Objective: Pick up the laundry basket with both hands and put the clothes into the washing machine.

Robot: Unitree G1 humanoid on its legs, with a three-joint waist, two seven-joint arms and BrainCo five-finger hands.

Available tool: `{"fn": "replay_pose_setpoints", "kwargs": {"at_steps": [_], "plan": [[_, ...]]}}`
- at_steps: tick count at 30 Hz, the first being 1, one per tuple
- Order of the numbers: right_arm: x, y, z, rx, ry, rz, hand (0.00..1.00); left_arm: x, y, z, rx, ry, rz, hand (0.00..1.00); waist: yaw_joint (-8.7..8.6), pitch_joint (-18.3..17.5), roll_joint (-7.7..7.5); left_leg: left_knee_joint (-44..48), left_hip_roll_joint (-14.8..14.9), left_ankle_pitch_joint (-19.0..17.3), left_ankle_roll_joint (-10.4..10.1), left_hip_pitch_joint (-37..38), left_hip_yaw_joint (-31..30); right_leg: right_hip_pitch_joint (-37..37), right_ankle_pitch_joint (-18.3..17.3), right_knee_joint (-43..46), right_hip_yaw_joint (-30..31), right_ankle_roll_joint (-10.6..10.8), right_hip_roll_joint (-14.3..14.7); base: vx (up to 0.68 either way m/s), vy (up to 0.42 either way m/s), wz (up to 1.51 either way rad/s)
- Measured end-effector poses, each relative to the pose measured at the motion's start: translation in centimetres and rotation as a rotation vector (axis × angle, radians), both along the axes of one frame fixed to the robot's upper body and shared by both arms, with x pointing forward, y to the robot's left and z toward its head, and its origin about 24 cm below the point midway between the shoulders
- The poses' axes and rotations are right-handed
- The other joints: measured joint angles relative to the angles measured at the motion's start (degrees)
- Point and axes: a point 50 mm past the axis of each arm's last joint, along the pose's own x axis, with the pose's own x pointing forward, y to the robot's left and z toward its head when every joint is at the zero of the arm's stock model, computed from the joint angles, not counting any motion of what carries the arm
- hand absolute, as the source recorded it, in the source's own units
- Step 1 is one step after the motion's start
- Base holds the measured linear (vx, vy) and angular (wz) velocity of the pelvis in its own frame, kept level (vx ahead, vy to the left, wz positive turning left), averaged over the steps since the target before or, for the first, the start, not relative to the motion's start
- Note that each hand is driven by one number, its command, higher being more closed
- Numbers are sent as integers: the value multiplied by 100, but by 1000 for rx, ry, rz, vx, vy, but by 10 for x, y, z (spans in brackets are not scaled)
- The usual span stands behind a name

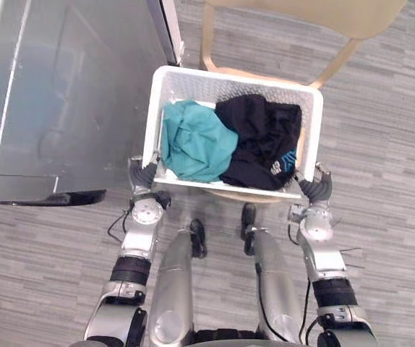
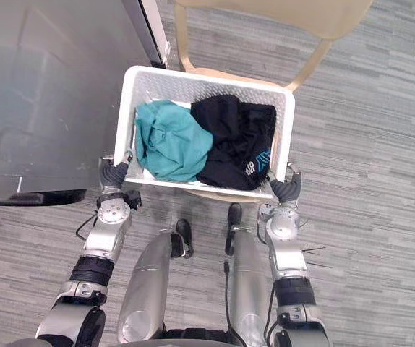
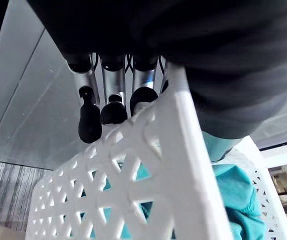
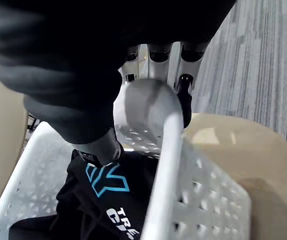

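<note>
The white perforated plastic laundry basket (image 1: 152, 108), clasped by the curled left hand (image 1: 144, 173) at 7 o'clock and right hand (image 1: 316, 186) at 5 o'clock, is best raised level.

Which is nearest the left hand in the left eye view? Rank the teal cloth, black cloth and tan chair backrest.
1. Crumpled teal cloth, left half of the white plastic basket, beside the left hand.
2. Black cloth, basket's right half.
3. Tan chair backrest, beyond the basket.
</note>
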Motion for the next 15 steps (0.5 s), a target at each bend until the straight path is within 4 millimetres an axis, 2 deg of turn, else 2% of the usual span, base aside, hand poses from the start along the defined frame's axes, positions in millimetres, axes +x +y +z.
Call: {"fn": "replay_pose_setpoints", "kwargs": {"at_steps": [2, 7, 15], "plan": [[0, 2, 1, 5, -18, 5, 0, 0, -5, 0, -21, -2, -6, 0, -1, 0, 0, -47, 33, -122, 31, -5, -7, -53, -7, 45, -49, -15, 16, -104, -50, 6], [-9, 6, -6, 37, -12, 7, 0, -10, -14, -18, -71, 46, -7, 0, 20, 1, 3, -143, 25, -113, -12, 136, 64, 15, -14, 67, -17, -53, 0, -51, -28, 1], [-62, -27, -23, 15, 12, -113, 0, -57, -7, -50, -123, 99, 25, 0, 85, 1, 26, -744, -52, 26, -53, 1138, 150, 883, -77, -227, -32, -119, -20, 80, -14, 0]]}}
